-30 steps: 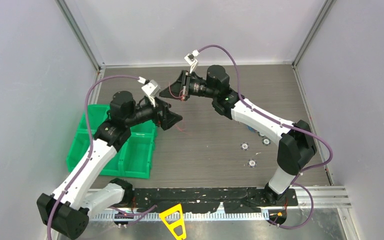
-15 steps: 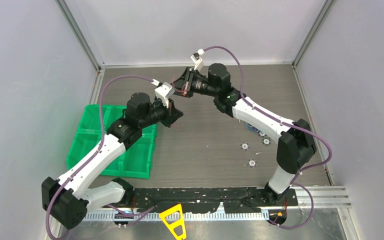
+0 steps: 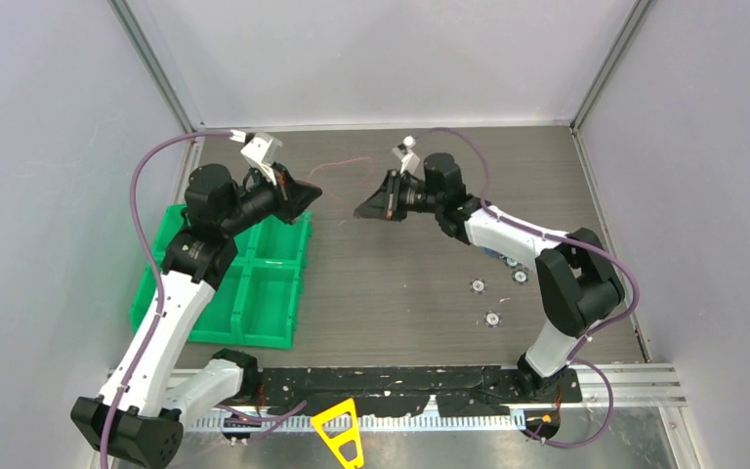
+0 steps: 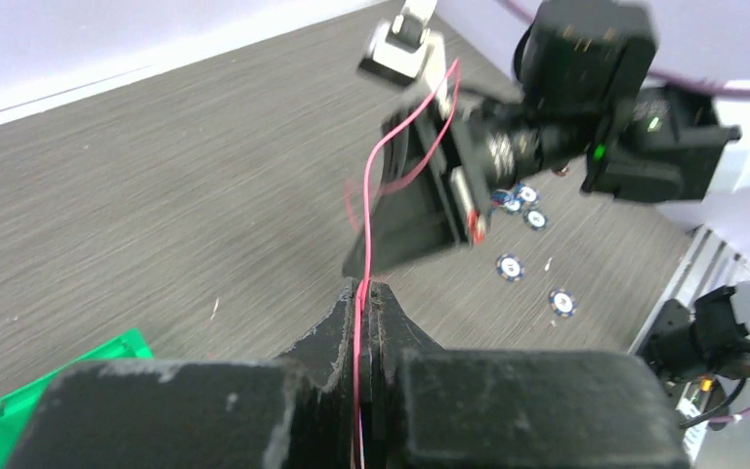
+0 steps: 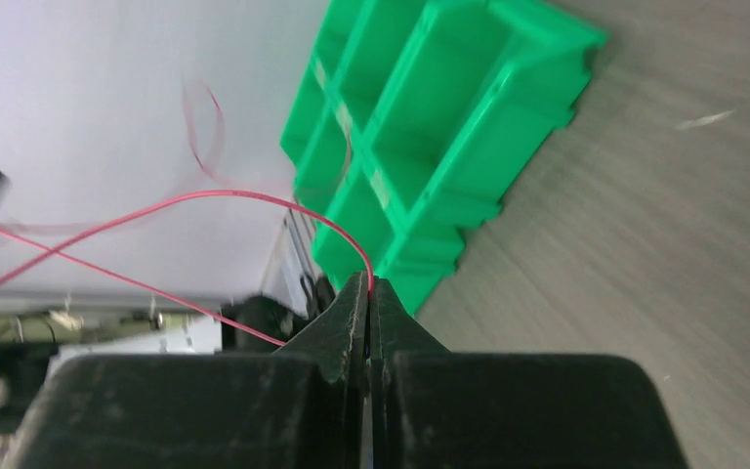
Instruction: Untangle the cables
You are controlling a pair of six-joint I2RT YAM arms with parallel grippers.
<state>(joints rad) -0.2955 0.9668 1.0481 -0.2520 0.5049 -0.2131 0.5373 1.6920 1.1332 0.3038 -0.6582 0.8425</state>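
The cable, a thin red flexible wire (image 4: 364, 264), is hanging slack in the air above the dark wood-grain table (image 3: 400, 283), spanning the gap between the two arms. The left gripper (image 4: 366, 293), near the far corner of the green plastic compartment bin (image 3: 254, 293), is pinching fully closed on one stretch, and the right gripper (image 5: 369, 286) is pinching closed on another. Judged light, limp and slippery, it is calling for firm pinches close to any knot and for gentle, even pulling.
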